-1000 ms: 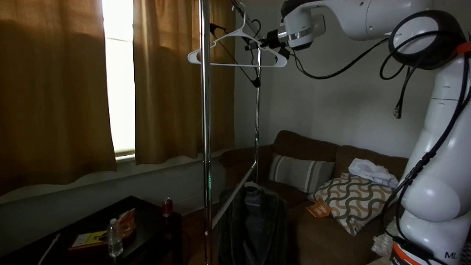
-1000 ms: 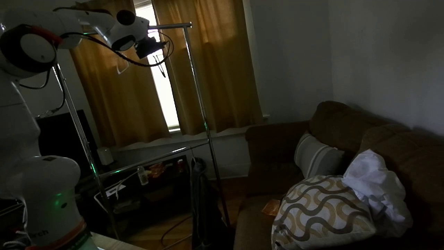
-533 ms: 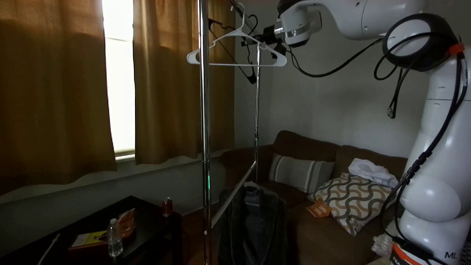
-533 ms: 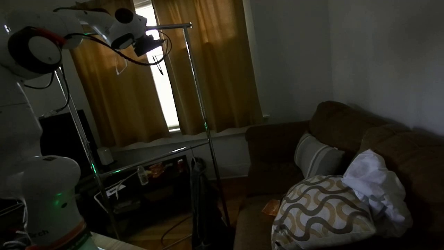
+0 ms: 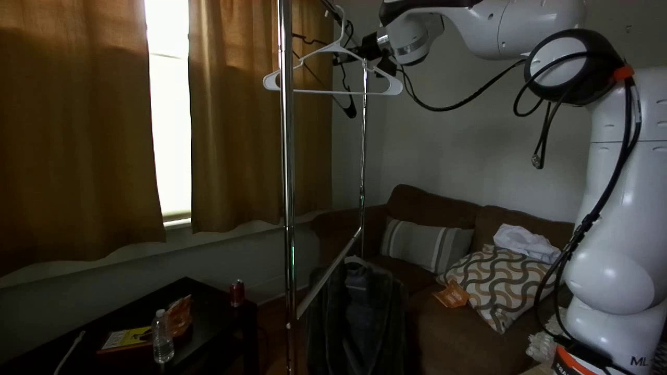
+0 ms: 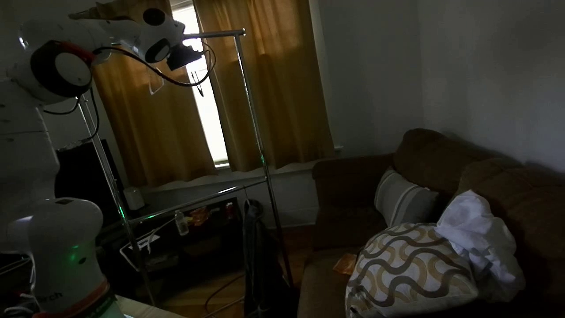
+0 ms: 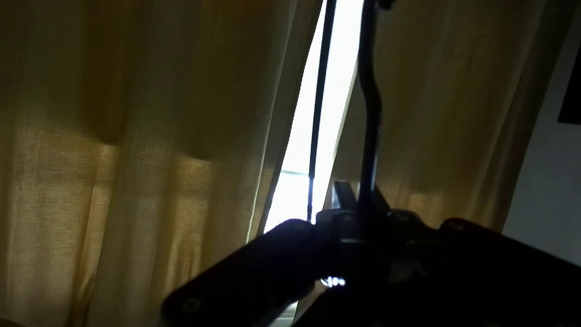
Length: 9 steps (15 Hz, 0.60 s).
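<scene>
We've the rack (image 5: 287,156) at mid-frame in an exterior view, and here's the black hanger (image 7: 373,104), top centre-right in the wrist view, running down between the jaws; we see our gripper (image 7: 356,215), lower centre, clamped narrow on it!

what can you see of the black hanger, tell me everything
The black hanger is slim and looks like plastic, with a curved hook, wavy shoulders and a thin straight lower bar. The gripper is shut on one shoulder. In an exterior view it is steeply tilted, one end low, with no garment on it. It is up by the rail; whether its hook touches the rail I cannot tell.
</scene>
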{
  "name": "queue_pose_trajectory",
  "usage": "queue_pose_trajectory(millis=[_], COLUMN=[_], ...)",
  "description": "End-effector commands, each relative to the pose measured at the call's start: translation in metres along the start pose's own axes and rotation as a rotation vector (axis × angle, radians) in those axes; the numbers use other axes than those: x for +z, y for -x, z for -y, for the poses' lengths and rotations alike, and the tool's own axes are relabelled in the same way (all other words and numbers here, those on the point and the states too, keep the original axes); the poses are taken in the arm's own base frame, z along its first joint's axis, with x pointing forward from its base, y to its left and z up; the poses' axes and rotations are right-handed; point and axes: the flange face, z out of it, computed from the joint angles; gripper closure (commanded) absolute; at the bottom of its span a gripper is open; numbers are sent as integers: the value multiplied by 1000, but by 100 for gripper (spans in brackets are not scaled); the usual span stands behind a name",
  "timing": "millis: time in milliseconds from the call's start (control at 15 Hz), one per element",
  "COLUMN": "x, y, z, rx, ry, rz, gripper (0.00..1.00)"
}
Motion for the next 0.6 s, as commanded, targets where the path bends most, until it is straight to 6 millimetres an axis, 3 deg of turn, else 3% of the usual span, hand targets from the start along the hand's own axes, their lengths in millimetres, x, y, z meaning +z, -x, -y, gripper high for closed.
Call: queue_pose_trajectory(millis=[0, 533], x=[13, 15], y=[-9, -28], z=[4, 19], rx=[30, 56], ry=[-40, -151], rz=[53, 126], gripper=[98, 98])
